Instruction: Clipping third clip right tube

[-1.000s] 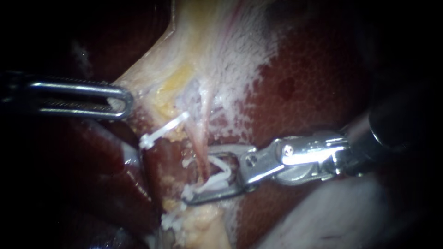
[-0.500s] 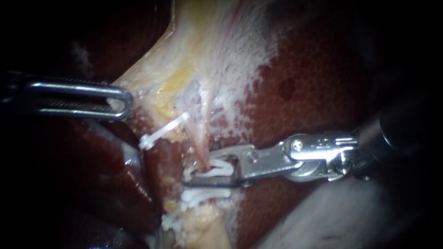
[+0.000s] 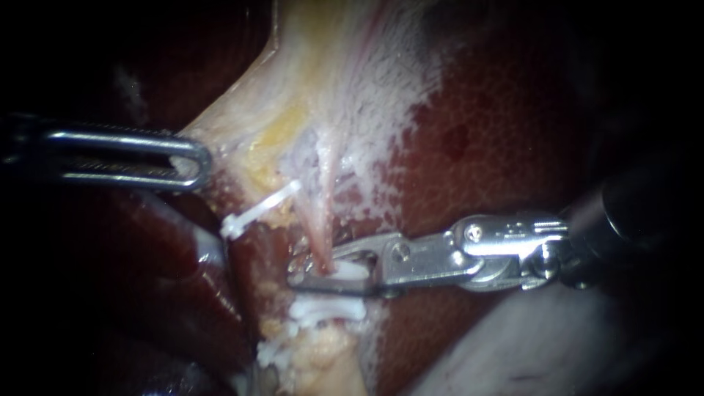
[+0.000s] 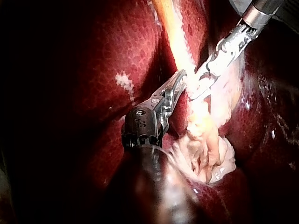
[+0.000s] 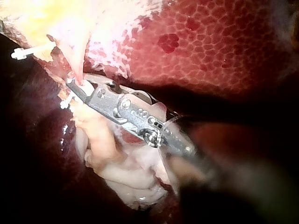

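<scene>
- Jaws of the right instrument [image 3: 295, 273], which enters from the right edge of the endoscope frame, are clamped on a white clip [image 3: 350, 273] just below centre.
- That clip sits across the pink tube [image 3: 317, 227], which runs down from the pale tissue [image 3: 323, 88] at upper centre.
- A second clip [image 3: 326, 311] lies just below the jaws, and a third clip [image 3: 258, 210] sits to their upper left.
- The left instrument [image 3: 199, 163], at the left edge, is closed on the pale tissue's edge.
- Dark red liver [image 3: 499, 147] fills the right side.

bare liver [image 3: 506, 125] beside tube [image 3: 317, 224]
</scene>
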`<state>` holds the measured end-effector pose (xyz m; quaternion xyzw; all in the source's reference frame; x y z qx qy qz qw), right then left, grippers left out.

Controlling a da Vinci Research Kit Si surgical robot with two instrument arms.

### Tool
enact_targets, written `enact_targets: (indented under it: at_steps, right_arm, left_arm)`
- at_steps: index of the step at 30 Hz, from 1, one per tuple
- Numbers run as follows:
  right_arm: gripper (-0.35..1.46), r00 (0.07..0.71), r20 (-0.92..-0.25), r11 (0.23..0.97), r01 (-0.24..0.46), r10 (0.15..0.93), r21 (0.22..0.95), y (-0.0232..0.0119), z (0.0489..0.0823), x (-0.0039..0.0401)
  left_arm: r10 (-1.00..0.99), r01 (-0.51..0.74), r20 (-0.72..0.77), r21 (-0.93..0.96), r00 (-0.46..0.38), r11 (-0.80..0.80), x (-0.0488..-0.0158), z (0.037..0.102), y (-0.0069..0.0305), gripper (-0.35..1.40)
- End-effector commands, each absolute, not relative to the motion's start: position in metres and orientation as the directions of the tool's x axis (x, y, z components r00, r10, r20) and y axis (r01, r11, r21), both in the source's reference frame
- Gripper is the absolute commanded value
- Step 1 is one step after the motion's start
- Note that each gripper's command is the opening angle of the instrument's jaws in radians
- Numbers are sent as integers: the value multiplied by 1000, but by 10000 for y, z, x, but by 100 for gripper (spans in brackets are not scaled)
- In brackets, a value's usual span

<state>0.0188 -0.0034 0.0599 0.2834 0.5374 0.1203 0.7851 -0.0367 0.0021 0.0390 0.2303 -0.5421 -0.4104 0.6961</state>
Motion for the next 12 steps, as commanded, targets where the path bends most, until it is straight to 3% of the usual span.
enact_targets:
  at_steps: [1,12]
  right_arm:
    - [-35,393,-776,810,116,494,574,-34,599,188]
    - [-35,393,-776,810,116,493,574,-35,599,188]
  left_arm:
    - [-821,322,566,766,75,557,-367,390,21,-35]
    - [-821,322,566,766,75,557,-368,391,21,-35]
